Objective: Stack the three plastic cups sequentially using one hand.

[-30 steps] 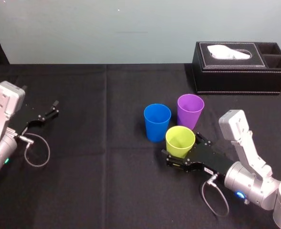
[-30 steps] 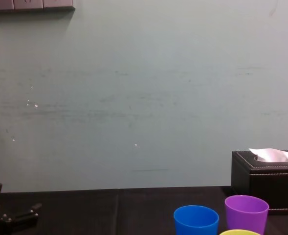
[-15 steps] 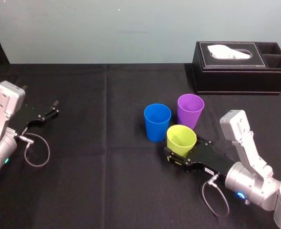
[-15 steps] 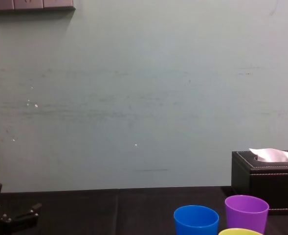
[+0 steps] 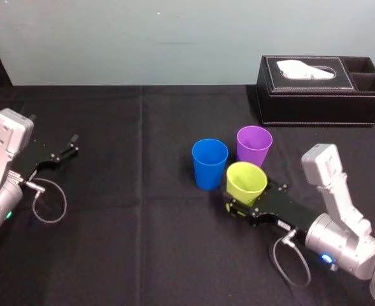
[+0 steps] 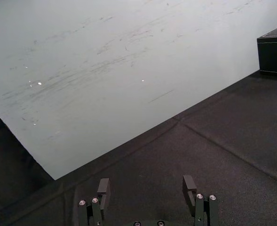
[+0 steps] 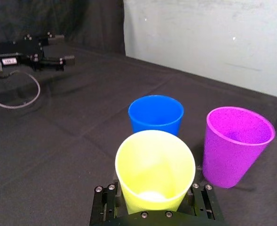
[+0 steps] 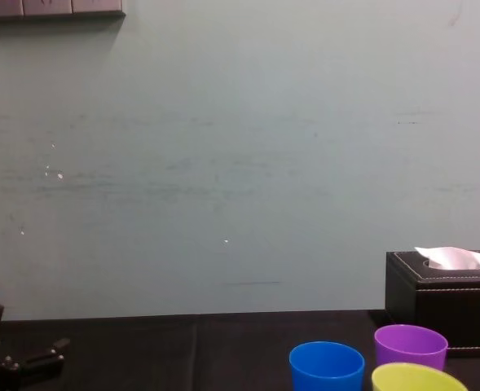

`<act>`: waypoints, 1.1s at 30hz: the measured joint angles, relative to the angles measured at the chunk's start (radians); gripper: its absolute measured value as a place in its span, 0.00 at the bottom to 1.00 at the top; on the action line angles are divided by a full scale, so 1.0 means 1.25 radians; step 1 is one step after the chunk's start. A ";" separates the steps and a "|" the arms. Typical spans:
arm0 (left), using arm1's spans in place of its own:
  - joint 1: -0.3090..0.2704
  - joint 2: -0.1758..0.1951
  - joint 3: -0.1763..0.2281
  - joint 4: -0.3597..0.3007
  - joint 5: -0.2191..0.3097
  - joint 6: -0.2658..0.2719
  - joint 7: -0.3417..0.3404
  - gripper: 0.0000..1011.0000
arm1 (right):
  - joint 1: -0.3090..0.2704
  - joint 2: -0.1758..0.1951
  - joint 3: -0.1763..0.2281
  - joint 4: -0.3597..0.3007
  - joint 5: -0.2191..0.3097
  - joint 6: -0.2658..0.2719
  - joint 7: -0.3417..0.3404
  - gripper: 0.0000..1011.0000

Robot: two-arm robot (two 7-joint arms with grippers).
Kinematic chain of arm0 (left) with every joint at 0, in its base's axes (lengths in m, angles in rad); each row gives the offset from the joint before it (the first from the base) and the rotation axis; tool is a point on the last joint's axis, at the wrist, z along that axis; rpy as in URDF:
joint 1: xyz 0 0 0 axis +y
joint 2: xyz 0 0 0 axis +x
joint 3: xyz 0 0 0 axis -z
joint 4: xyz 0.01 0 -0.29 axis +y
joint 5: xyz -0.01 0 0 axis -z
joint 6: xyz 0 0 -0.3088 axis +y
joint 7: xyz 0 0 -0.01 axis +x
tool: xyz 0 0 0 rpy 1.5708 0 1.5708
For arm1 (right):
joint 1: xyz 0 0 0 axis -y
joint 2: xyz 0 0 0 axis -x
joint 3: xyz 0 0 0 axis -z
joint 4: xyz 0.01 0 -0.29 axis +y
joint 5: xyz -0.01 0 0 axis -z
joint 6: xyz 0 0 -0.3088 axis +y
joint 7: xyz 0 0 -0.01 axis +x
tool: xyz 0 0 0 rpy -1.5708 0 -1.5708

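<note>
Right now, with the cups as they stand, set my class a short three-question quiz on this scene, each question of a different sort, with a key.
1. True or false: the right gripper is shut on the yellow-green cup.
2. Which cup stands nearest the tissue box? A the blue cup, B the purple cup, C the yellow-green cup.
3. Fill in the missing word: the left gripper, parked at the left side of the table, holds nothing and its fingers are ____.

Key: 1 true; 2 B; 3 open.
</note>
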 joint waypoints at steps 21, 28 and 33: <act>0.000 0.000 0.000 0.000 0.000 0.000 0.000 1.00 | 0.052 0.020 0.043 -0.119 0.031 0.098 -0.001 0.71; 0.000 0.000 0.000 0.000 0.000 0.000 0.000 1.00 | 0.126 0.000 0.008 -0.096 0.029 0.128 0.004 0.71; 0.000 0.000 0.000 0.000 0.000 0.000 0.000 1.00 | 0.156 -0.015 -0.014 -0.074 0.019 0.137 0.004 0.71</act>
